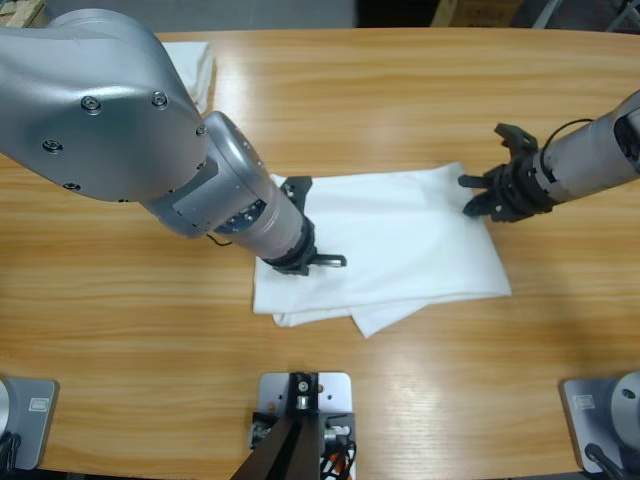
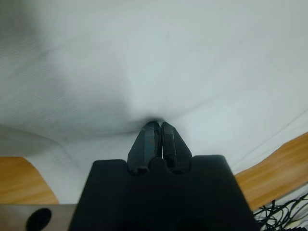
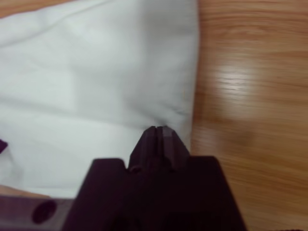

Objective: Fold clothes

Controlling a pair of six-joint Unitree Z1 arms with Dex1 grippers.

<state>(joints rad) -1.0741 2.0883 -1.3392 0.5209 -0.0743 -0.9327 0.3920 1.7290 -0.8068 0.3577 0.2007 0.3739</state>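
Observation:
A white T-shirt (image 1: 400, 240) lies folded flat in the middle of the table, with a lower layer sticking out at its near edge. My left gripper (image 1: 305, 262) points down onto its left part. In the left wrist view the jaws (image 2: 158, 126) are shut and the white cloth (image 2: 159, 62) puckers in toward their tips. My right gripper (image 1: 478, 205) sits at the shirt's right edge. In the right wrist view it (image 3: 159, 131) is shut with its tips just at the hem of the shirt (image 3: 96, 86), beside bare wood.
Another pile of white cloth (image 1: 195, 62) lies at the far left of the table, half hidden behind the big silver elbow (image 1: 100, 100) of the left arm. Bare wooden table (image 1: 420, 100) surrounds the shirt.

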